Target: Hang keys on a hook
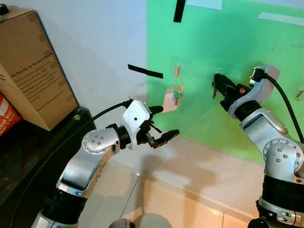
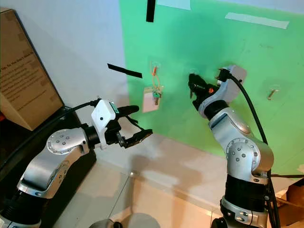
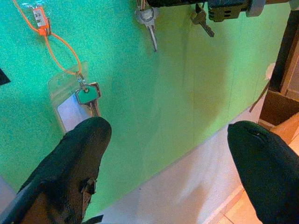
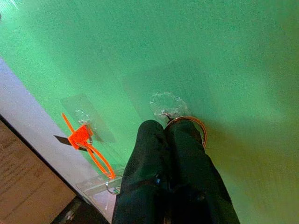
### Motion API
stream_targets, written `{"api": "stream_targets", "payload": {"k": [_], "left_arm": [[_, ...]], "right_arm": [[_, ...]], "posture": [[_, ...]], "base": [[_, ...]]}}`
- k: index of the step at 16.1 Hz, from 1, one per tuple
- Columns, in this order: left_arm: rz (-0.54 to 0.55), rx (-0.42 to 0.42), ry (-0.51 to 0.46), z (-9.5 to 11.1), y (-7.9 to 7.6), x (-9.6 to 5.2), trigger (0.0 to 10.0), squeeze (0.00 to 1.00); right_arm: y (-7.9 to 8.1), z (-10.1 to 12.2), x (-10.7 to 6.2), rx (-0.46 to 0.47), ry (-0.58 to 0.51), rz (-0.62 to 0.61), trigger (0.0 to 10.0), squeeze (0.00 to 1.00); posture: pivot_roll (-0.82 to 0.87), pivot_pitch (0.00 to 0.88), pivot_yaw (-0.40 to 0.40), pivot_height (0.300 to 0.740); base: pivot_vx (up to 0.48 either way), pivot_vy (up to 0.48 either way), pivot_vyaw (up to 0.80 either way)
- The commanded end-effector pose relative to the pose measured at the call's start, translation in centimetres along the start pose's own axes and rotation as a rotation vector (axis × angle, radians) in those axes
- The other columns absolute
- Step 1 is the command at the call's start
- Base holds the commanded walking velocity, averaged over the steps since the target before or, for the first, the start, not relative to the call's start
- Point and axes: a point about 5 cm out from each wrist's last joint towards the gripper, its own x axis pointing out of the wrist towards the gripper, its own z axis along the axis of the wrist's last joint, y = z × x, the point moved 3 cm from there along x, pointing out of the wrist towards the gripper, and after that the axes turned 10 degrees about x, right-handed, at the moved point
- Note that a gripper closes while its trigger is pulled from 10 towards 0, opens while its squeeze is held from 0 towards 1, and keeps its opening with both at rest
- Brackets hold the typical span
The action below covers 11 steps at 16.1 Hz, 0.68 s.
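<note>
The right gripper [image 1: 219, 84], right of centre in the left eye view, is raised against the bright green sheet [image 1: 266, 52] on the wall. Its two black fingers [image 4: 173, 154] are pressed together on a thin metal key ring [image 4: 198, 127], whose copper-coloured loop curves out beside the fingertips. The ring sits right at a small clear plastic adhesive hook [image 4: 164, 105] stuck to the green sheet; whether it is over the hook cannot be told. In the left wrist view, two silver keys [image 3: 152, 25] dangle below the gripper near the top of the frame, one with a round head and one darker beside it.

The left gripper [image 1: 164, 124], at the middle of the left eye view, is held out in front of the wall, below and left of the hooks. Its fingers [image 3: 74, 158] are spread wide and hold nothing, touching nothing.

Upper centre in the left eye view, another clear hook [image 1: 176, 66] carries an orange cord [image 3: 56, 49] with a green-headed key and clear plastic tag [image 1: 173, 97] hanging against the sheet's left edge. A third hook with a key [image 1: 300, 92] is at the far right edge. One strip of black tape [image 1: 145, 71] is stuck on the sheet near the top, another runs from the white wall onto the sheet's left edge, and a brown cardboard box [image 1: 31, 71] stands on a dark cabinet [image 1: 28, 156] at the left.
</note>
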Motion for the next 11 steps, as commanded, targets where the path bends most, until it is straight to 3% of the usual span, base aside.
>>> {"api": "stream_targets", "payload": {"k": [1,11], "left_arm": [[0.000,0.037,-0.008,0.6,0.2,0.1,10.0,0.00],[0.006,0.052,0.009,0.3,0.2,0.0,10.0,0.00]], "right_arm": [[-0.4,-0.2,0.1,-0.011,0.015,-0.035,10.0,0.00],[-2.8,-1.1,-1.9,0.042,0.000,-0.145,10.0,0.00]], "posture": [[-0.08,0.000,0.018,0.740],[-0.08,0.000,0.017,0.740]], "base": [[0.000,0.000,0.00],[0.000,0.000,0.00]]}}
